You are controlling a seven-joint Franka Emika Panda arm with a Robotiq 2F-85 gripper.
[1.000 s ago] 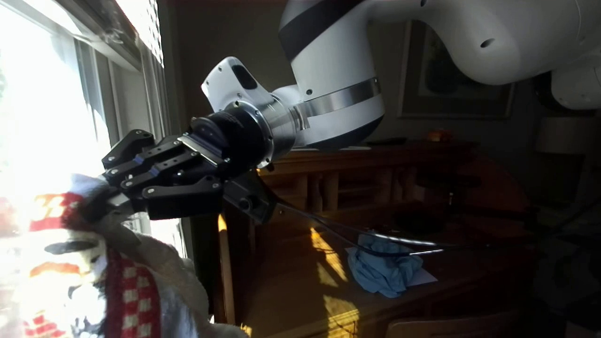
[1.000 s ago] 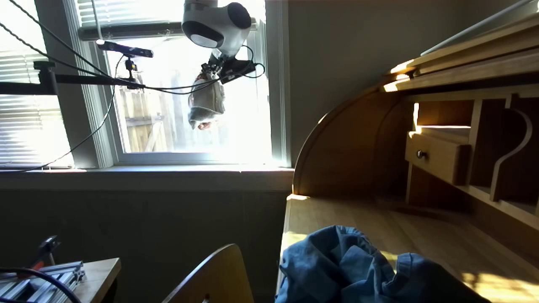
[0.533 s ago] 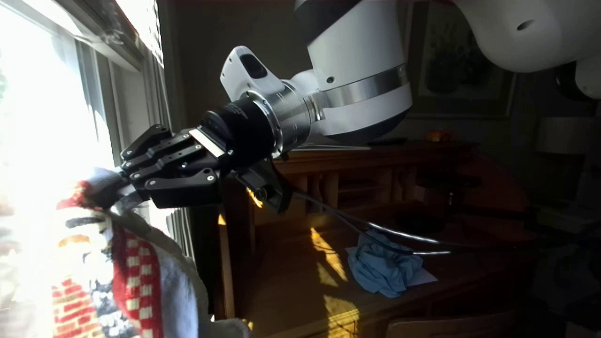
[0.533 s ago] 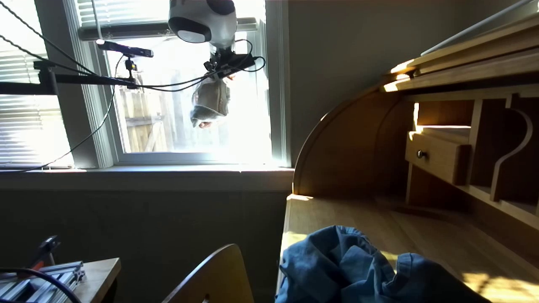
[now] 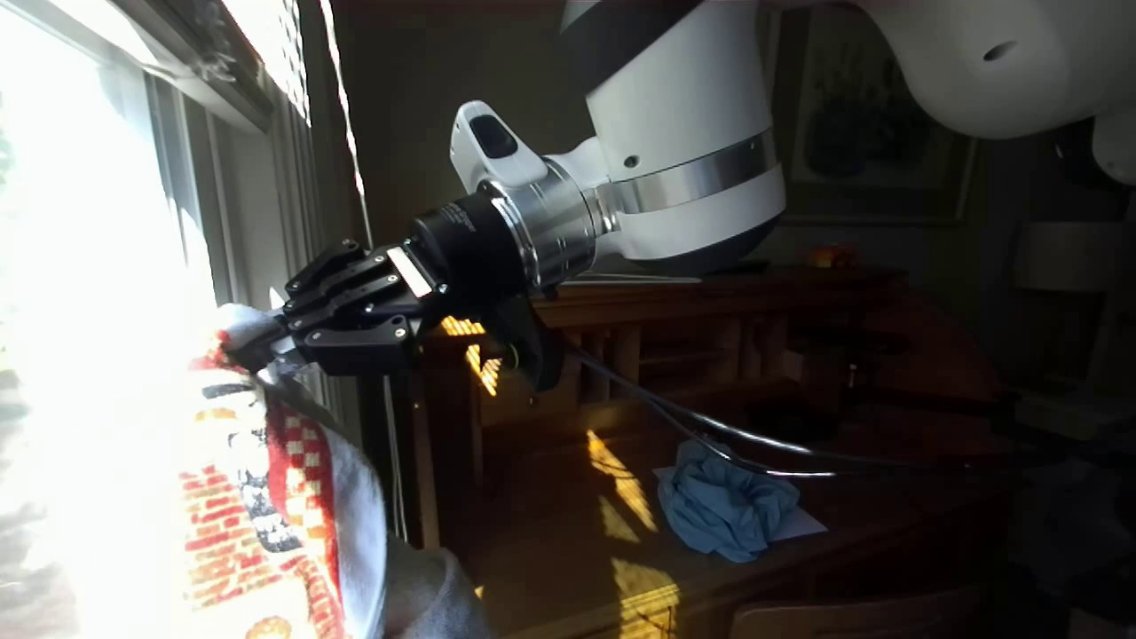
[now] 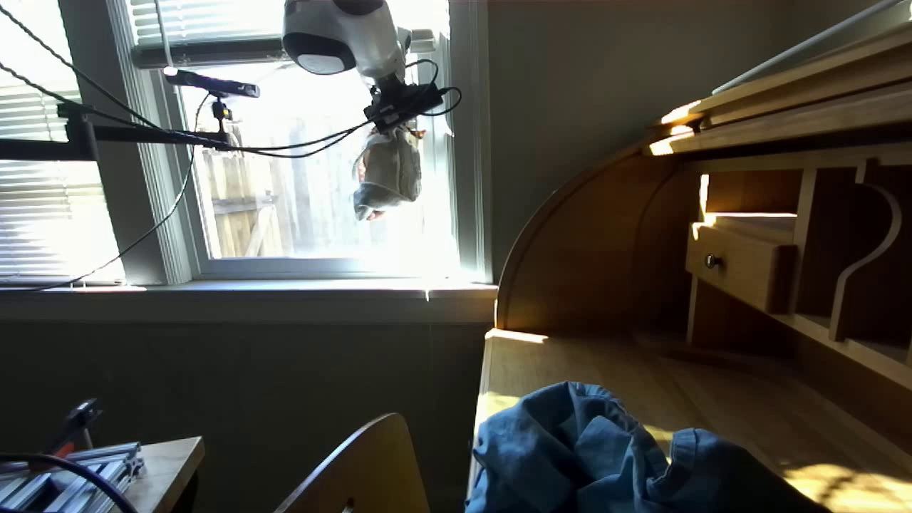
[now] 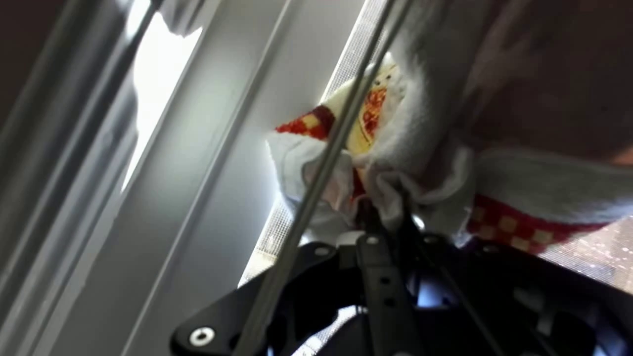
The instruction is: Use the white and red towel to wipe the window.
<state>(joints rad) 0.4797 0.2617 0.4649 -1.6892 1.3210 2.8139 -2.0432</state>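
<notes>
The gripper (image 5: 259, 355) clamps a gathered fold of the white and red checked towel (image 5: 266, 493), so that the printed body hangs loose as a wiping surface. In an exterior view the towel hangs before the window (image 6: 306, 185), near the right-hand upright of the window frame (image 6: 472, 157); contact cannot be confirmed. The gripper points windowward, presumably so that cloth meets it first. Caution: the doubled cord (image 7: 321, 170) crossing the gripper may snag

exterior: close, looking along window (image 5: 80, 222) | exterior: farther, facing window past desk (image 6: 584, 360) | wrist: over hand (image 7: 386, 220), toward window | in both exterior views: window, desk
</notes>
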